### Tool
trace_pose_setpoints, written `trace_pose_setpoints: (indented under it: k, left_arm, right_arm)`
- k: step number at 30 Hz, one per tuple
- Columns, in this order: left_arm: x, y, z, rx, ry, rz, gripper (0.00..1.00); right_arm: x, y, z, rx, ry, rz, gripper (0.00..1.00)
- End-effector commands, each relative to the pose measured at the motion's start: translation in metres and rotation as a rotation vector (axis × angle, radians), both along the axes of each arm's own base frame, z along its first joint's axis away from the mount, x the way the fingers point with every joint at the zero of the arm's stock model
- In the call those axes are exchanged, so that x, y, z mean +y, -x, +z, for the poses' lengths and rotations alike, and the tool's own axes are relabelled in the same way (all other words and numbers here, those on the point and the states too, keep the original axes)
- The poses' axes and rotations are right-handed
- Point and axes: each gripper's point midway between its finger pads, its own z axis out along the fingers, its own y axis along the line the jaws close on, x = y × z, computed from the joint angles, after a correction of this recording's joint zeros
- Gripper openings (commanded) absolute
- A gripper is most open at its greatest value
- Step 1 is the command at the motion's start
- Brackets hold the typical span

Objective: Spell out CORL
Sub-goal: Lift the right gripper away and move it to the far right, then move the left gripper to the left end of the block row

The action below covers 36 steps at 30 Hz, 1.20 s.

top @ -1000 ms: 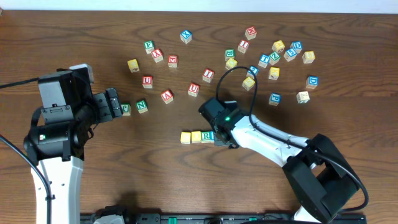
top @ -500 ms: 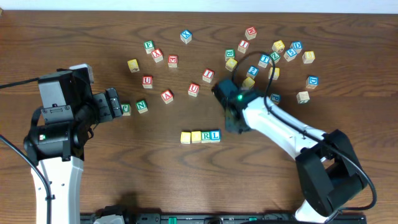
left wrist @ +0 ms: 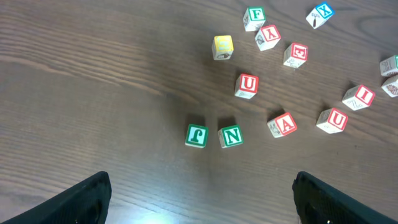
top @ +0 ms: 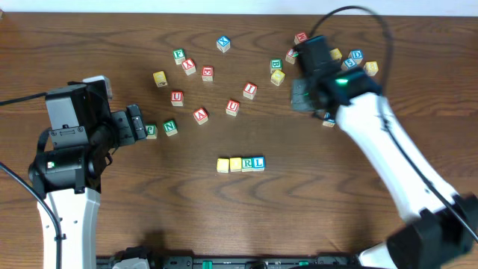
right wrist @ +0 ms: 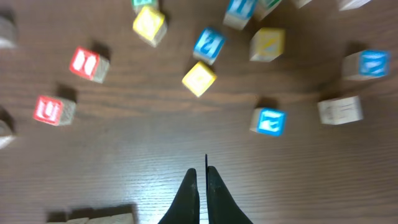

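A row of four letter blocks lies at the table's middle front: two yellow blocks (top: 222, 165) (top: 236, 164), a green R (top: 248, 163) and a blue L (top: 258, 162). The letters on the yellow ones are too small to read. The row's edge shows blurred at the bottom left of the right wrist view (right wrist: 93, 214). My right gripper (top: 299, 99) is shut and empty, up and to the right of the row, among the loose blocks; its fingers (right wrist: 200, 177) are pressed together. My left gripper (top: 140, 123) is open and empty at the left, with both fingers wide apart in the left wrist view (left wrist: 202, 199).
Loose letter blocks are scattered across the back of the table. A green J (left wrist: 197, 135) and a green N (left wrist: 231, 136) lie just ahead of my left gripper. Red U (left wrist: 247, 85) and A (left wrist: 283, 124) lie beyond. Blue (right wrist: 269, 121) and yellow (right wrist: 199, 78) blocks lie ahead of my right gripper.
My right gripper has left the row's right end and swung up and to the right, away from the row. The left arm has not moved.
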Motion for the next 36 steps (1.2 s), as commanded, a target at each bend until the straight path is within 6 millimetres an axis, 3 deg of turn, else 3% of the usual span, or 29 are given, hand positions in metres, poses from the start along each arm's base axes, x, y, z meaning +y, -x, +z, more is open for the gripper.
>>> trace_pose_setpoints:
  k: [1, 2, 3, 4, 6, 7, 9, 10, 18, 19, 22, 26, 31, 36]
  left_arm:
    - [-0.001, -0.003, 0.011, -0.033, 0.001, -0.010, 0.92]
    - [-0.001, -0.003, 0.011, -0.032, 0.004, -0.008, 0.87]
    - [-0.001, -0.003, 0.011, -0.033, 0.015, 0.001, 0.74]
    - [-0.005, -0.003, 0.010, -0.032, 0.045, 0.006, 0.68]
    - [-0.021, -0.004, 0.007, -0.026, 0.130, -0.038, 0.55]
    - [-0.035, -0.003, -0.001, -0.001, 0.188, -0.091, 0.32]
    - [-0.045, 0.000, -0.019, 0.056, 0.208, -0.115, 0.10]
    - [-0.048, 0.001, -0.028, 0.083, 0.210, -0.122, 0.08]
    - [-0.087, 0.009, -0.114, 0.380, 0.243, -0.200, 0.08]
    - [-0.099, 0.012, -0.134, 0.459, 0.253, -0.209, 0.08]
    - [-0.120, 0.020, -0.156, 0.552, 0.242, -0.258, 0.07]
    - [-0.145, 0.038, -0.182, 0.653, 0.179, -0.337, 0.07]
    - [-0.135, 0.049, -0.201, 0.675, 0.003, -0.247, 0.08]
    - [-0.136, 0.055, -0.204, 0.685, -0.015, -0.251, 0.07]
  right_arm:
    - [-0.027, 0.001, 0.039, -0.077, -0.005, 0.010, 0.01]
    - [-0.033, 0.002, 0.041, -0.079, -0.003, 0.001, 0.01]
    - [-0.041, 0.004, 0.043, -0.079, -0.001, -0.016, 0.01]
    - [-0.048, 0.005, 0.045, -0.079, 0.005, -0.025, 0.01]
    - [-0.060, 0.005, 0.046, -0.076, 0.012, -0.044, 0.01]
    - [-0.067, 0.004, 0.045, -0.074, 0.015, -0.058, 0.01]
    - [-0.070, 0.004, 0.045, -0.072, 0.017, -0.065, 0.01]
    - [-0.070, 0.004, 0.045, -0.072, 0.020, -0.060, 0.01]
    - [-0.072, 0.003, 0.045, -0.075, 0.033, -0.048, 0.01]
    - [-0.072, 0.003, 0.045, -0.075, 0.033, -0.047, 0.01]
    - [-0.072, 0.003, 0.045, -0.076, 0.032, -0.049, 0.01]
    - [-0.073, 0.003, 0.045, -0.076, 0.041, -0.043, 0.01]
    - [-0.079, 0.003, 0.045, -0.072, 0.054, -0.053, 0.01]
    - [-0.080, 0.003, 0.045, -0.072, 0.054, -0.056, 0.01]
